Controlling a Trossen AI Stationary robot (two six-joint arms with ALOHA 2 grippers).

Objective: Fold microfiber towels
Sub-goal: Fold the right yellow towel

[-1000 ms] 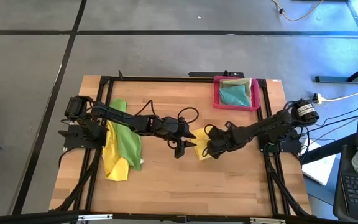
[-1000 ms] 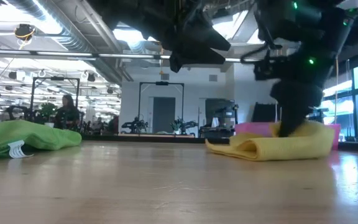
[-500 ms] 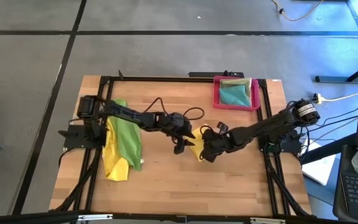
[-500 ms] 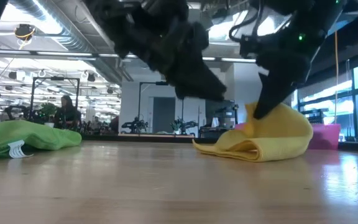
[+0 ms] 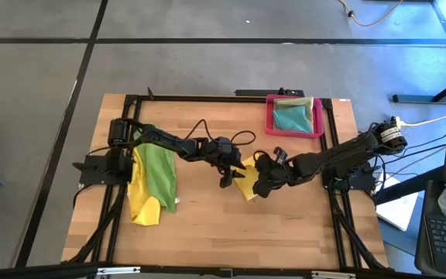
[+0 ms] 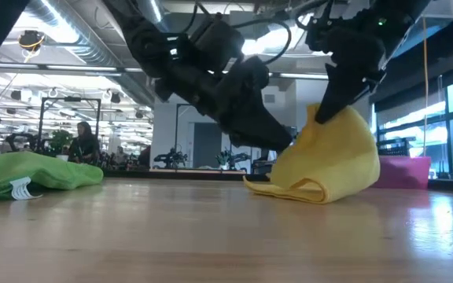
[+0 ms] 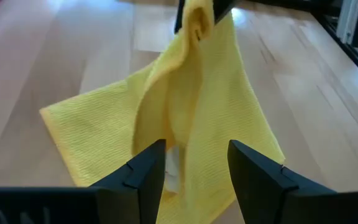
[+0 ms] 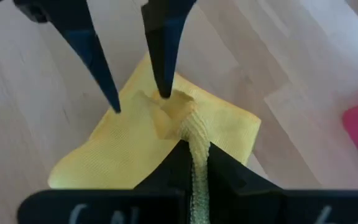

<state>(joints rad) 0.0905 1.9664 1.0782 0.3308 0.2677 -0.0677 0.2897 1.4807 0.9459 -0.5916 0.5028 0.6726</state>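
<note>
Pinching a bunched edge of the yellow towel [image 8: 166, 134], the right gripper [image 8: 194, 149] has its jaws clenched on the cloth and lifts it, so the fabric hangs in a peak right of centre in the low view, presumably to carry one edge over for a fold. Jaws of the left gripper [image 7: 194, 165] stand parted, released, straddling the draped lower part, apparently positioned to pin or catch it. Outward, the green towel [image 5: 157, 170] lies over another yellow towel [image 5: 142, 205] at centre left; the pink tray [image 5: 271, 116] with a teal towel [image 5: 293, 118] sits upper right.
</note>
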